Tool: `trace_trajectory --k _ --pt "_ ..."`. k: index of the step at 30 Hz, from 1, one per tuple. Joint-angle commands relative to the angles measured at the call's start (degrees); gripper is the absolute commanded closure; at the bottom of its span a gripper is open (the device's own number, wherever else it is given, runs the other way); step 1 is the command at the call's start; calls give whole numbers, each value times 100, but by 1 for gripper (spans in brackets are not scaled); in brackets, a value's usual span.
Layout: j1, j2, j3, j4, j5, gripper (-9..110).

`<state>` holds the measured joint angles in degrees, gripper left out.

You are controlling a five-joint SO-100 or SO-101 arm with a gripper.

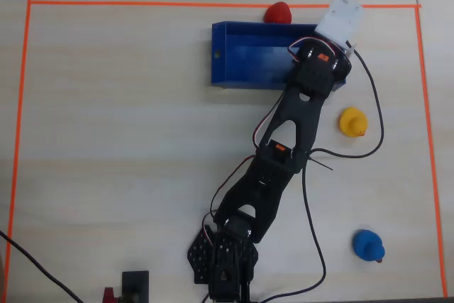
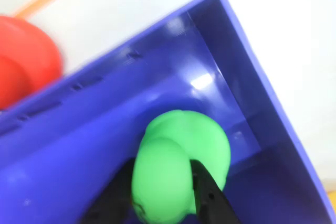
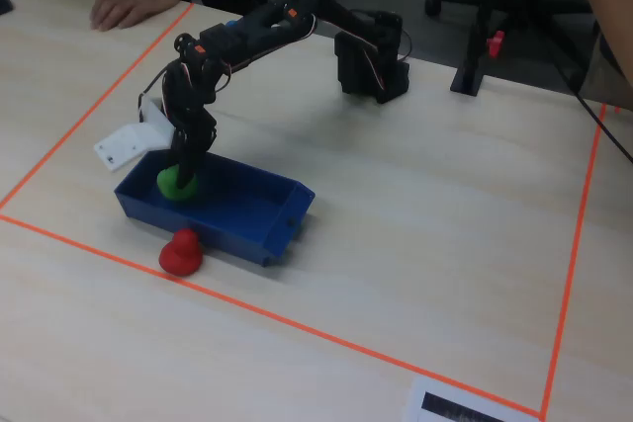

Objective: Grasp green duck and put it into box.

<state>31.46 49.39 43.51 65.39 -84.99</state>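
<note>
The green duck (image 2: 178, 166) is lime green and sits between my two black fingers (image 2: 207, 192) in the wrist view. My gripper (image 2: 163, 195) is shut on it. The duck hangs low inside the dark-blue box (image 2: 262, 93), near one corner and close to the floor; I cannot tell if it touches. In the fixed view the gripper (image 3: 186, 170) points straight down into the left end of the box (image 3: 247, 234), with the green duck (image 3: 174, 184) at its tip. In the overhead view the arm's wrist (image 1: 319, 69) covers the right end of the box (image 1: 216, 54) and hides the duck.
A red duck (image 1: 278, 13) stands just outside the box's far wall in the overhead view, its near wall in the fixed view (image 3: 181, 251). A yellow duck (image 1: 352, 121) and a blue duck (image 1: 368, 245) sit right of the arm. Orange tape (image 1: 213, 3) frames the table. A person's hand (image 3: 129, 7) rests beyond the tape.
</note>
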Motion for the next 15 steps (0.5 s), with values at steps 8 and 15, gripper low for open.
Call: trace_trajectory --k 8,15 --pt "-62 1266 35 457 -70 79" --pt "-861 3146 712 1318 431 87"
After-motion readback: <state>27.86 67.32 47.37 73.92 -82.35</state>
